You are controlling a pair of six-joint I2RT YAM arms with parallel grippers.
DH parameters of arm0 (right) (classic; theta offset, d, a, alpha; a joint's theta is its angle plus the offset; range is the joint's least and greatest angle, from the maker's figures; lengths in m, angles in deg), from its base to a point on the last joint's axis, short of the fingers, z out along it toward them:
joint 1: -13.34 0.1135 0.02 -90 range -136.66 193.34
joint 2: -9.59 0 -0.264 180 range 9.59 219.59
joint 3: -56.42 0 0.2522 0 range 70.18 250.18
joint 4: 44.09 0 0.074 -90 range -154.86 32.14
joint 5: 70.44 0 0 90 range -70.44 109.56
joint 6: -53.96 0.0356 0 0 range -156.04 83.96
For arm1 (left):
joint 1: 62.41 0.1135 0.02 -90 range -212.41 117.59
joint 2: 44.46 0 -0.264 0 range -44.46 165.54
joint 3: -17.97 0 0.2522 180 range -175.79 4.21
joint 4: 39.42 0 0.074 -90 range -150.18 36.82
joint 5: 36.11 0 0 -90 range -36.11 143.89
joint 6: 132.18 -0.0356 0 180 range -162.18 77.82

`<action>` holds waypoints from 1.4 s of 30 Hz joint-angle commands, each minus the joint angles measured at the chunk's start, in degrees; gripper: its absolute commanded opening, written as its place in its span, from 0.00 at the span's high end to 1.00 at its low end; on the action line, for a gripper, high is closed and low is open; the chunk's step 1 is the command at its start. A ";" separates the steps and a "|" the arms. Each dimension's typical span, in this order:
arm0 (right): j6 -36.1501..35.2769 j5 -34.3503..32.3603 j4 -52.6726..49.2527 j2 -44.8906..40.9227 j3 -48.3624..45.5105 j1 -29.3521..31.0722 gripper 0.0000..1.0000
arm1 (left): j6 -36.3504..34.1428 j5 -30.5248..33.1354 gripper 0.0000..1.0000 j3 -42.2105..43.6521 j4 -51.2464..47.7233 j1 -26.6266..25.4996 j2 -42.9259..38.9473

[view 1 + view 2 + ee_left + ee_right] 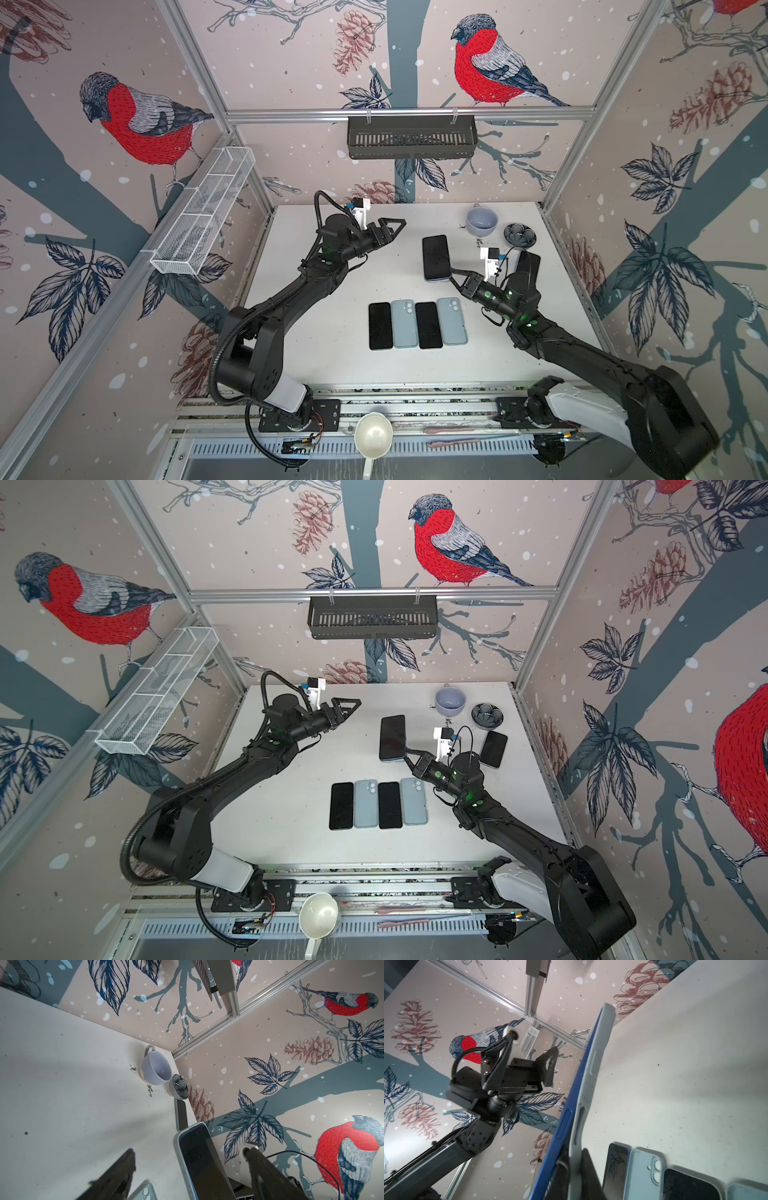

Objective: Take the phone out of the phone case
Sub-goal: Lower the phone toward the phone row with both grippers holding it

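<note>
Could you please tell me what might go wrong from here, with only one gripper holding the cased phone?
1. The right gripper is shut on just the near end of the cased phone, and the left gripper stands open and apart, so it may tilt or slip.
2. In the right wrist view the blue phone gapes from its grey case; it could drop onto the table or the nearby row of phones and cases.
</note>
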 commanded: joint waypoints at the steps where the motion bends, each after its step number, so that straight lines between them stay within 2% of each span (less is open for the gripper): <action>1: -1.13 2.48 -2.04 -0.52 0.72 -1.22 1.00 | -15.71 7.61 0.16 -1.54 -9.69 -4.02 -4.67; 4: -1.45 4.37 -3.66 -0.50 0.97 -2.82 1.00 | -31.22 20.79 0.15 -3.87 -20.13 -13.00 -9.37; 6: -2.16 5.42 -5.12 -0.34 1.38 -3.70 1.00 | -38.33 26.58 0.14 -3.98 -23.95 -17.95 -11.69; 9: -2.94 6.76 -6.60 -0.92 1.52 -5.11 1.00 | -45.09 32.93 0.14 -3.82 -28.85 -23.35 -13.38; 13: -3.54 7.87 -7.46 -1.05 1.52 -6.39 1.00 | -49.88 38.43 0.14 -3.36 -33.31 -28.93 -13.04; 17: -4.24 9.48 -8.36 0.03 2.05 -6.54 1.00 | -52.35 38.88 0.17 -4.08 -35.24 -31.17 -10.50; 20: -4.82 10.43 -8.81 0.74 2.39 -6.43 1.00 | -54.62 36.20 0.19 -4.02 -34.88 -31.92 -8.55; 23: -5.26 11.04 -9.16 1.73 2.75 -6.52 1.00 | -57.04 37.08 0.20 -4.18 -34.78 -32.80 -5.61; 26: -5.13 11.77 -8.32 2.85 2.67 -6.33 1.00 | -57.41 38.39 0.22 -4.58 -33.89 -32.81 -2.80; 36: -4.64 12.49 -6.08 5.32 2.33 -6.22 1.00 | -58.20 36.66 0.27 -5.81 -30.31 -32.88 2.95; 42: -3.85 12.84 -4.59 5.36 1.53 -5.14 1.00 | -56.92 42.89 0.35 -5.91 -28.01 -32.82 3.85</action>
